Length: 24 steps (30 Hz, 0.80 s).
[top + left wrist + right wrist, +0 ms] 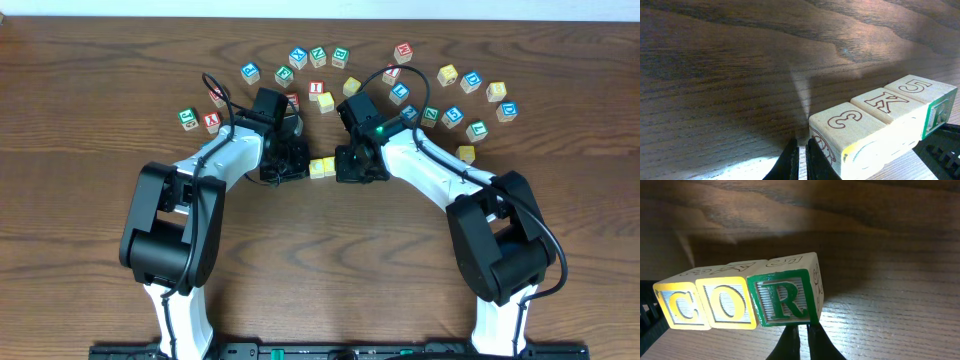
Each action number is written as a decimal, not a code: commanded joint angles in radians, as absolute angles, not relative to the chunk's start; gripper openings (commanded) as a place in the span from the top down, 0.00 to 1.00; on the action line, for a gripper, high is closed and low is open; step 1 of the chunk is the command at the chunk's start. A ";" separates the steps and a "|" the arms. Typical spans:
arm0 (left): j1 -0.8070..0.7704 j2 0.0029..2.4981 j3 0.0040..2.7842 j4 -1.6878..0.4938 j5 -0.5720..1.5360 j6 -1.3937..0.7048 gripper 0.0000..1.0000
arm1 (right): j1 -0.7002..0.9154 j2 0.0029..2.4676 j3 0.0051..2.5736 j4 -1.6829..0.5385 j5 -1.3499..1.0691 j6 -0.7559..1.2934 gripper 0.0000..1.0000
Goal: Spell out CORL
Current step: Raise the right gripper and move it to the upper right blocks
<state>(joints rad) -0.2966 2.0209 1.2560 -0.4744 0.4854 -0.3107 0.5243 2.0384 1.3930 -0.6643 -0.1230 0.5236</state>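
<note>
Row of blocks (730,305) sits between left pincer (802,156) and right pincer (801,336), both closed.

The left claw (297,165) and right claw (346,165) flank yellow blocks (321,167), loose blocks (449,75) arcing beyond.

Three row blocks (740,302): two yellow blocks (682,307), one green block (782,300); roughly two dozen loose blocks (447,74) on the surface (100,60); two arms (230,150)

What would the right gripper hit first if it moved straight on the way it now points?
Most likely the green R block, directly ahead of the right gripper; depth is unclear.
</note>
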 commanded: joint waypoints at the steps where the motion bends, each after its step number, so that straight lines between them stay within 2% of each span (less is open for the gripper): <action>1: -0.299 2.038 1.248 -0.481 0.490 -0.308 0.93 | 0.529 2.047 1.405 -0.664 -0.123 0.537 0.98; 10: -0.299 2.038 1.248 -0.482 0.490 -0.308 0.93 | 0.529 2.032 1.407 -0.667 -0.150 0.516 0.99; 18: -0.299 2.038 1.248 -0.481 0.490 -0.308 0.93 | 0.486 1.858 1.428 -0.727 -0.146 0.488 0.99; 20: -0.299 2.038 1.248 -0.481 0.490 -0.308 0.93 | 0.458 1.814 1.446 -0.731 -0.141 0.488 0.98; 22: -0.299 2.038 1.248 -0.481 0.490 -0.308 0.93 | 0.413 1.795 1.502 -0.757 -0.140 0.458 0.90; 24: -0.299 2.038 1.248 -0.480 0.490 -0.313 0.93 | 0.374 1.810 1.580 -0.795 -0.128 0.420 0.89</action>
<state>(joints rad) -0.2966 2.0209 1.2560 -0.4744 0.4881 -0.3107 0.4339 1.8267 1.4811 -0.7742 -0.1482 0.4839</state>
